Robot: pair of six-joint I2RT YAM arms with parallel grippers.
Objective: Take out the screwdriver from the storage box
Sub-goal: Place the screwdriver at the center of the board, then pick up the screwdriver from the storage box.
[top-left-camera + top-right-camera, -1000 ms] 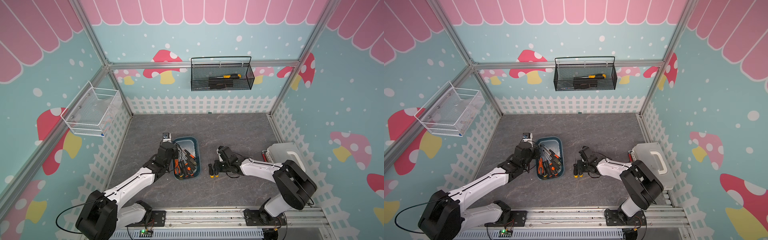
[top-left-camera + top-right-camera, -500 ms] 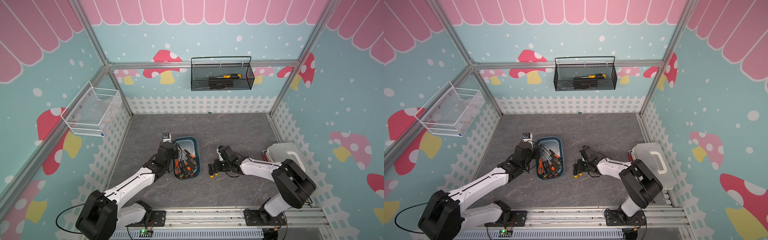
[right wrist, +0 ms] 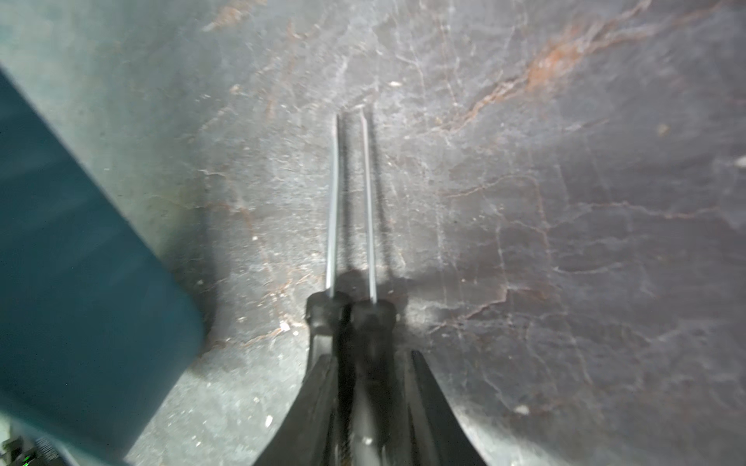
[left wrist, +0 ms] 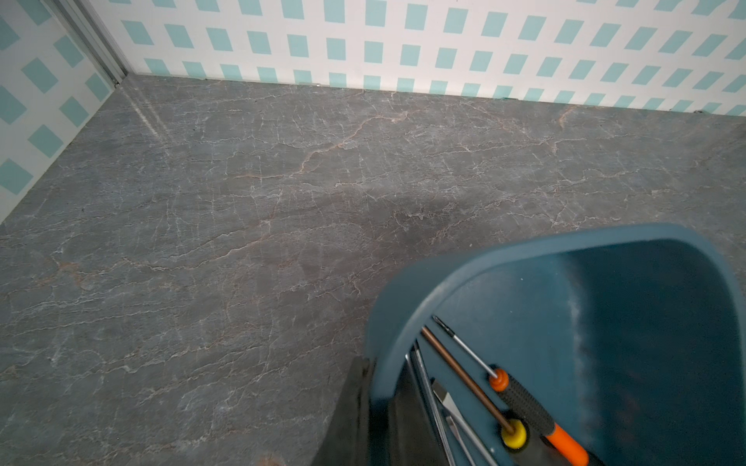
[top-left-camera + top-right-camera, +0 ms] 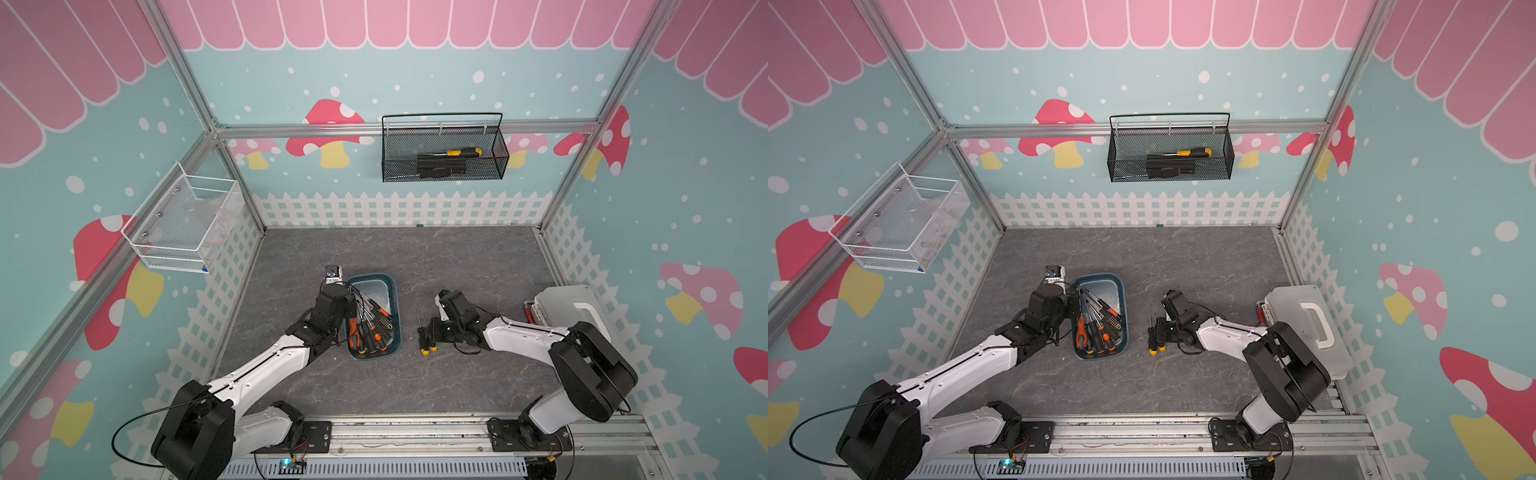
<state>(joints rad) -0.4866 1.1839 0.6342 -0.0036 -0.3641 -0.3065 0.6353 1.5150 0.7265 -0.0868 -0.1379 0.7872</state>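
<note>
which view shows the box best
A top view: the whole box and the screwdrivers in it, only its left rim under the left arm. The left wrist view shows just one end close up; the right wrist view only a blurred outer wall.

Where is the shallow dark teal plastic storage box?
In both top views the storage box sits front-centre on the grey tabletop, left gripper pinching its left rim, loose screwdrivers on its right.

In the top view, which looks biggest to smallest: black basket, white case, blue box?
1. black basket (it hangs higher, nearer the camera, which helps it look big)
2. white case
3. storage box
</note>
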